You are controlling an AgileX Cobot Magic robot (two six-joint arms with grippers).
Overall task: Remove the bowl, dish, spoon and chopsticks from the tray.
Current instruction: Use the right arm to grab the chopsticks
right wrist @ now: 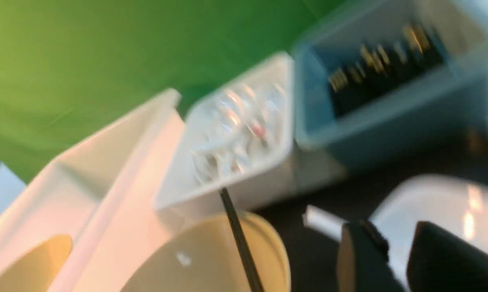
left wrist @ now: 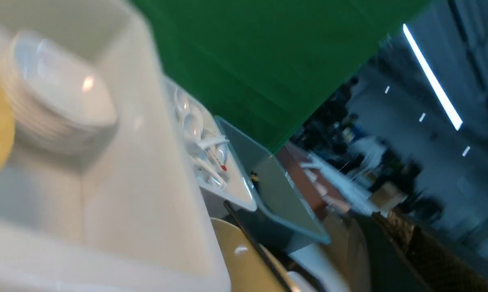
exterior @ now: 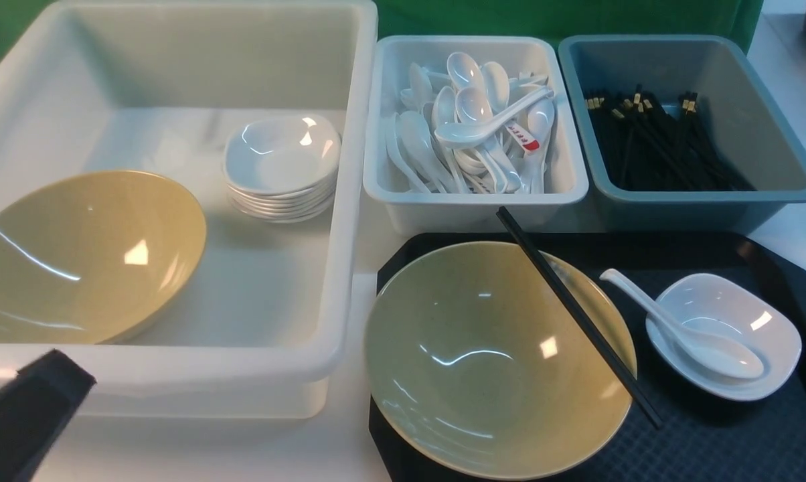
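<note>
Nothing off yet. Bowl (exterior: 483,355), chopsticks (exterior: 577,314) across its rim, and spoon (exterior: 697,345) lying in dish (exterior: 764,321) all sit on tray (exterior: 711,442), near right. Right hand (right wrist: 398,243) hovers by the dish, slightly parted, empty. Left hand (exterior: 48,385): only a black tip near left, can't tell. Probably spoon first: pinch handle, lift, go to far spoon bin (exterior: 570,181).

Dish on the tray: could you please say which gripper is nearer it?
Right. The right gripper is beside the dish; the left gripper is by the white bin.
</note>
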